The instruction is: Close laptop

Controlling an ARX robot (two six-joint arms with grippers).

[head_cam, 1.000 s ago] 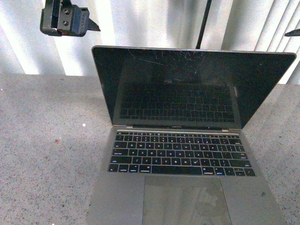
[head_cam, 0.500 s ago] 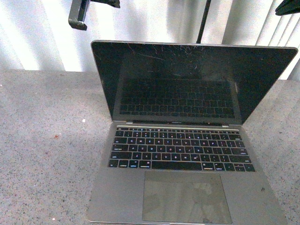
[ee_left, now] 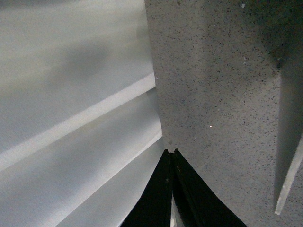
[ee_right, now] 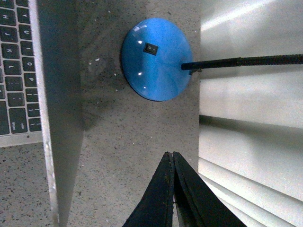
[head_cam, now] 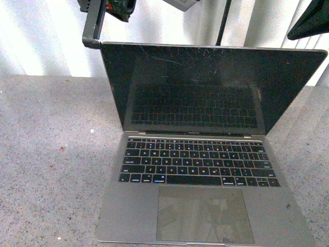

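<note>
The laptop (head_cam: 205, 170) lies open on the speckled grey table, its scratched black screen (head_cam: 205, 87) upright and facing me. My left gripper (head_cam: 91, 42) hangs shut just behind the lid's top left corner. In the left wrist view its closed fingertips (ee_left: 171, 151) point at the table behind the lid's edge (ee_left: 289, 142). At the top right, my right gripper (head_cam: 295, 33) is shut above and behind the lid's right corner. The right wrist view shows this gripper (ee_right: 169, 153) over bare table behind the silver lid (ee_right: 59, 118). Neither gripper holds anything.
A blue round lamp base (ee_right: 156, 59) with a black pole (ee_right: 246, 60) stands on the table behind the laptop; the pole (head_cam: 223, 23) rises behind the screen's middle. White slatted blinds (head_cam: 41, 41) close off the back. The table (head_cam: 51, 154) stretches left of the laptop.
My left gripper has come down and right to the lid's top left corner. The right gripper has moved further into view at the top right. The laptop stays open.
</note>
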